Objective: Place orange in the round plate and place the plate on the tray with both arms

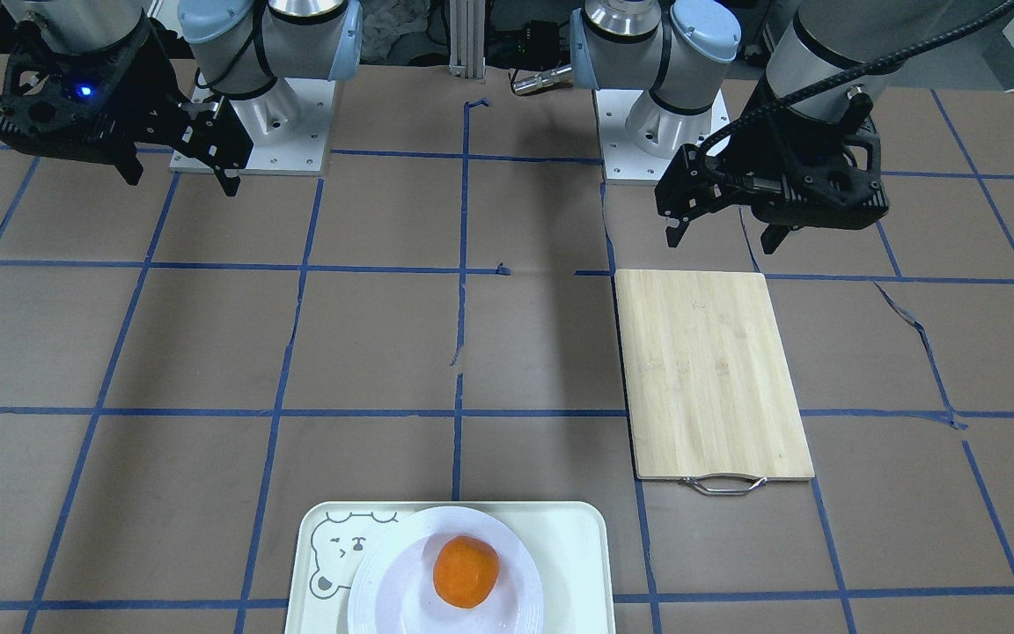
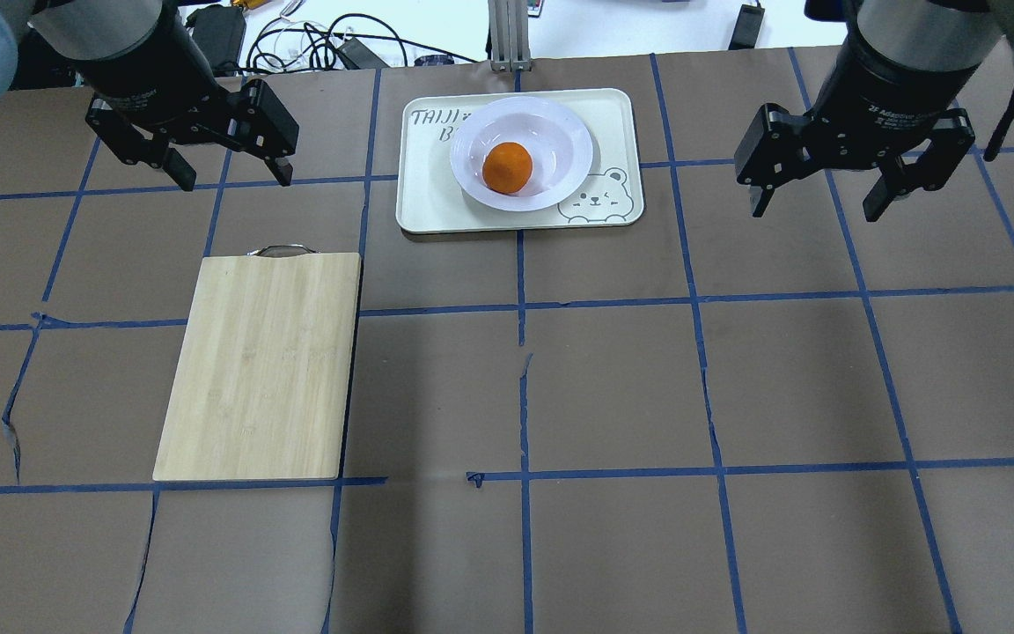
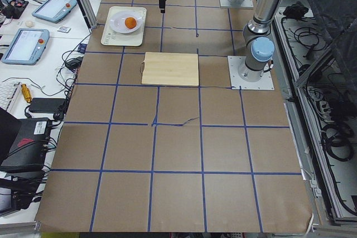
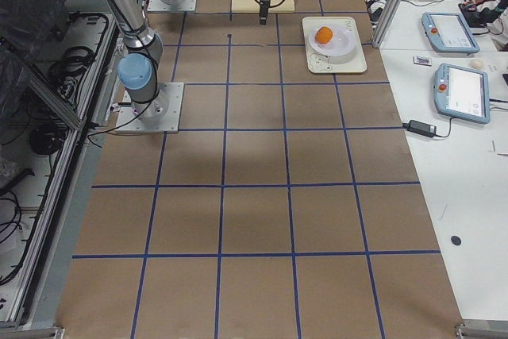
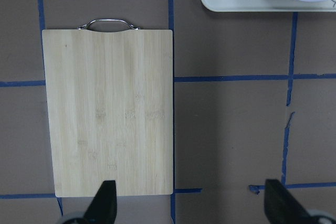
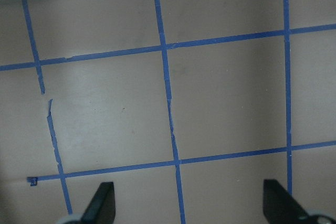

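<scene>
The orange (image 2: 507,167) is seen resting in the shallow centre of the round plate (image 2: 472,141), and the plate is set on the tray (image 2: 423,198), beside the bear outline. Both parts of the task are therefore judged to be done as things lie.

The tray is placed between the two hands and well apart from each: to the right of the left hand (image 2: 232,176) and to the left of the right hand (image 2: 815,210). Both hands are held raised above the tabletop (image 2: 648,396), with the fingers spread wide and nothing gripped in either; in each wrist view the two fingertips are shown far apart with only bare surface between them.

A bamboo cutting board (image 2: 260,365) with a metal handle lies below the left hand and is touched by nothing. Only taped brown tabletop is seen under the right hand.

No further grasp appears to be called for. If anything is left, it is judged to be a retreat of both arms, for which the hands need only be kept high and wide of the tray so that the plate is not disturbed.
</scene>
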Tool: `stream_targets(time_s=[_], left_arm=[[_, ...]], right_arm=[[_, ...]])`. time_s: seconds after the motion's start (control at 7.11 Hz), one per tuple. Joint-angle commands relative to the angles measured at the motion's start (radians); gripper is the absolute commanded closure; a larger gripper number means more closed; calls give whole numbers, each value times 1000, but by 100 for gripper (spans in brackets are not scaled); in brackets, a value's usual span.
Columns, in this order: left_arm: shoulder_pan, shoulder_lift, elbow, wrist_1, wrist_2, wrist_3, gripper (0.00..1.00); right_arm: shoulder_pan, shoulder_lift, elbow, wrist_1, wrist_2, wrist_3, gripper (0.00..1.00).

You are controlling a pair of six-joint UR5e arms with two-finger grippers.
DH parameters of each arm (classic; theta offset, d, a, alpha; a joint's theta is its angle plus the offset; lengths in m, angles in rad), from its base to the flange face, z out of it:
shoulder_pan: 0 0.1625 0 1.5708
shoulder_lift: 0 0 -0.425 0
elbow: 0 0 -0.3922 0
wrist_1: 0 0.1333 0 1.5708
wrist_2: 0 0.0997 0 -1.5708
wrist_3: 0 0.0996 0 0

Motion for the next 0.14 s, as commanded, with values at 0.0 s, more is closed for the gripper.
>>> stream_targets(time_s=[0.0], left_arm=[[0,2,-1,2,2,-3,0]], right_arm=[[0,0,0,-1,1,2,0]])
